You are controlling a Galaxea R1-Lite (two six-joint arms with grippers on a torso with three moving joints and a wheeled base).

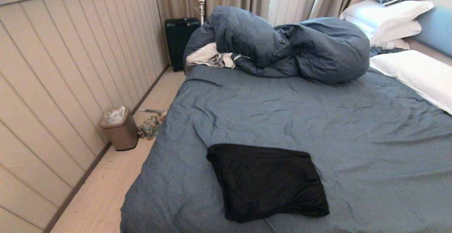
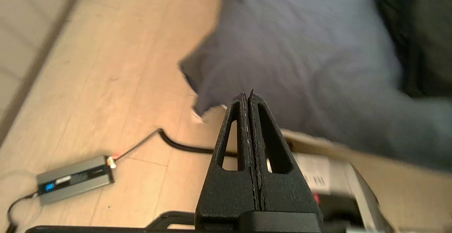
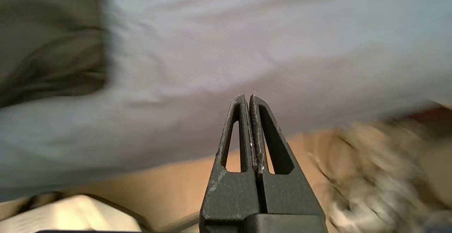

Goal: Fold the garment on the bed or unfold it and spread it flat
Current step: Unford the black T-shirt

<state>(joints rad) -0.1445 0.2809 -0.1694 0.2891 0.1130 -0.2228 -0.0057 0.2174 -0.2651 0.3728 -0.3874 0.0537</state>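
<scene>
The garment (image 1: 268, 181) lies folded into a black rectangle near the front edge of the bed (image 1: 317, 120), plain side up, no print showing. Neither arm appears in the head view. In the left wrist view my left gripper (image 2: 247, 97) is shut and empty, off the bed's corner over the floor, with the garment (image 2: 416, 39) a dark patch far off on the sheet. In the right wrist view my right gripper (image 3: 247, 99) is likewise shut with nothing in it, below the bed's front edge; the garment (image 3: 49, 39) shows on the sheet away from it.
A bulky slate-blue duvet (image 1: 282, 46) is heaped at the back over a white-grey cloth (image 1: 208, 57). White pillows (image 1: 413, 74) line the right side. On the floor to the left stand a small bin (image 1: 120, 129) and a black suitcase (image 1: 180, 39); a grey box with cables (image 2: 74, 178) lies near me.
</scene>
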